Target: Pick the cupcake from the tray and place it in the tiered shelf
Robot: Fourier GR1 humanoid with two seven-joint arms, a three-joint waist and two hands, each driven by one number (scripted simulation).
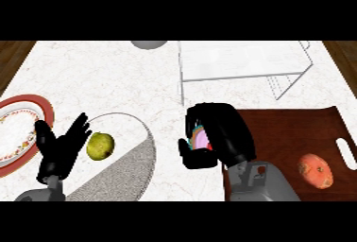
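Worktop: white marbled stone worktop (105, 80), carrying everything listed below.
Shelf: pale white wire tiered shelf (244, 61), at the far right, its near edge just beyond the right hand.
Tray: dark red-brown wooden tray with a handle slot (286, 127), at the near right, in front of the shelf.
Dish: grey speckled round dish (132, 165), near centre-left.
Plate: white round plate with a red rim (17, 132), at the left edge.
Right hand: black right hand (219, 130), curled round the cupcake, just off the tray's left edge.
Left hand: black left hand (61, 149), fingers straight and spread, resting between plate and dish.
Cupcake: pink cupcake with a striped wrapper (201, 140), between the right hand's fingers and thumb, over the worktop beside the tray. Only a narrow strip shows, running far to near. Which way its top points cannot be told.
Tray item: orange-red lumpy vegetable (315, 171), lying on the tray.
Fruit: yellow-green round fruit (99, 145), on the dish, just beside the left hand.
Far item: grey rounded object (148, 43), cut off at the far edge.
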